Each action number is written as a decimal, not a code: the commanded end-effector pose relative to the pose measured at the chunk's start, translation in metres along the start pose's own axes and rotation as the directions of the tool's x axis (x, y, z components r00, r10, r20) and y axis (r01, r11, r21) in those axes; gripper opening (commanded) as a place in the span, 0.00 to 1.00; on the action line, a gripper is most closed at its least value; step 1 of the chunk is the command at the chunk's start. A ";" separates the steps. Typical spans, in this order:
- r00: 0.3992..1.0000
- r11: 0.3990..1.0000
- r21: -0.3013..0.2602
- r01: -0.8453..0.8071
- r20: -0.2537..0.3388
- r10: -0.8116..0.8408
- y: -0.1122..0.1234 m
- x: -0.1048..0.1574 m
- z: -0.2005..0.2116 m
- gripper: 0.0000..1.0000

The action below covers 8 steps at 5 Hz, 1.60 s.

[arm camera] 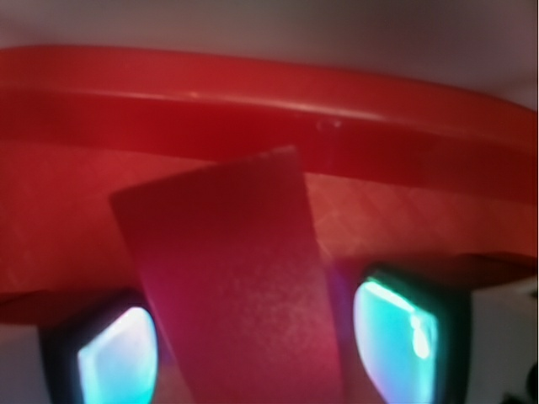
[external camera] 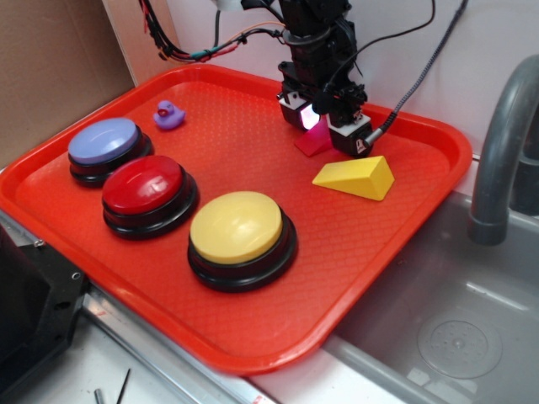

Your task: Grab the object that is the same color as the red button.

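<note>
Wrist view: red wedge between the pads

Your wrist camera shows what the exterior view hides: the red wedge [arm camera: 232,269] fills the gap between the two glowing pads [arm camera: 396,337], though the pads are wide open, so the end effector [external camera: 324,126] is not pinching it. From outside, you see the wedge peeking out under the end effector at the back of the red tray [external camera: 253,353]. That tray also holds the yellow wedge [external camera: 356,178], the red button [external camera: 145,187], yellow button [external camera: 237,229], purple-blue button [external camera: 105,143] and a purple duck [external camera: 168,114].
</note>
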<state>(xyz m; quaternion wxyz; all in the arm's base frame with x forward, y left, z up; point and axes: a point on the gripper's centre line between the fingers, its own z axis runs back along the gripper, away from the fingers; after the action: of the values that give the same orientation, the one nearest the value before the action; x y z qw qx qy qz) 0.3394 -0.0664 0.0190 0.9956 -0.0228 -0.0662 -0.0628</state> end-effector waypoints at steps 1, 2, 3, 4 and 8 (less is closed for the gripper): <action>0.997 1.000 0.018 -0.025 0.076 0.023 -0.004 0.003 0.018 0.00; 0.996 0.997 0.055 -0.048 0.082 0.044 -0.001 0.002 0.021 0.00; 0.990 0.987 0.088 -0.138 0.025 0.136 0.004 0.001 0.048 0.00; 0.962 0.955 0.128 -0.269 -0.006 0.272 0.008 -0.011 0.090 0.00; 0.947 0.946 0.042 -0.321 0.010 0.321 0.034 -0.080 0.207 0.00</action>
<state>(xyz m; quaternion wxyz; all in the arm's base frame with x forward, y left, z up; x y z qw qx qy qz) 0.2418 -0.0122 0.2001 0.9946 -0.0081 -0.0399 0.0958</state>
